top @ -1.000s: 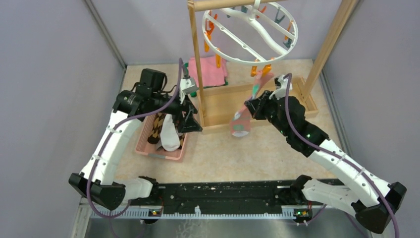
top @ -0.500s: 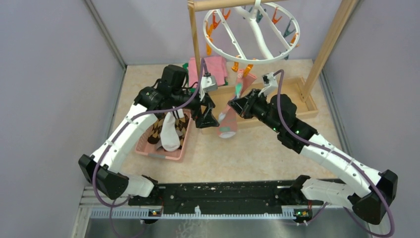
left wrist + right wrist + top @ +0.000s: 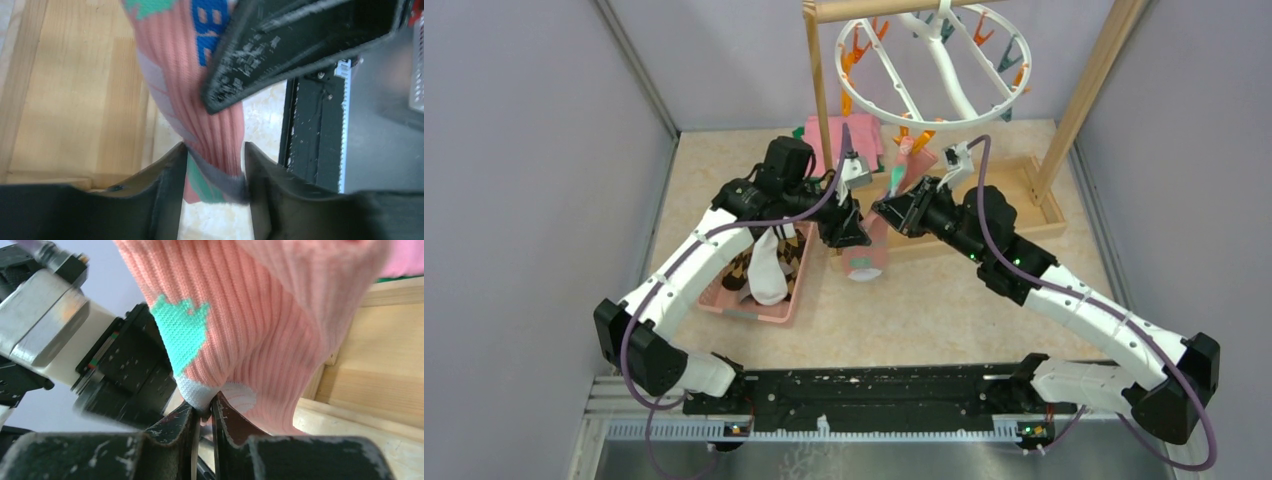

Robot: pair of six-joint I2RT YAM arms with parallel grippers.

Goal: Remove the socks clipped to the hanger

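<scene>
The white ring hanger (image 3: 934,65) hangs from the wooden bar, orange and teal clips dangling under it. A pink ribbed sock (image 3: 865,258) with green and blue marks runs from the orange clips (image 3: 914,137) down to the left. My left gripper (image 3: 852,238) is closing on its lower end; its jaws are on both sides of the sock. My right gripper (image 3: 886,205) pinches the sock's white edge (image 3: 200,392) in a narrow gap (image 3: 205,402). Argyle and white socks (image 3: 764,265) lie in the pink basket (image 3: 742,307).
The wooden rack's post (image 3: 819,100) and base tray (image 3: 1009,205) stand right behind both grippers. Folded pink cloth (image 3: 856,135) lies at the back. The two grippers are nearly touching; the right gripper's finger (image 3: 300,40) fills the left wrist view's top.
My left arm swung right from the basket and its open jaws began closing on the sock's lower end. The right gripper carried the sock leftward, and the hanger ring turned.
</scene>
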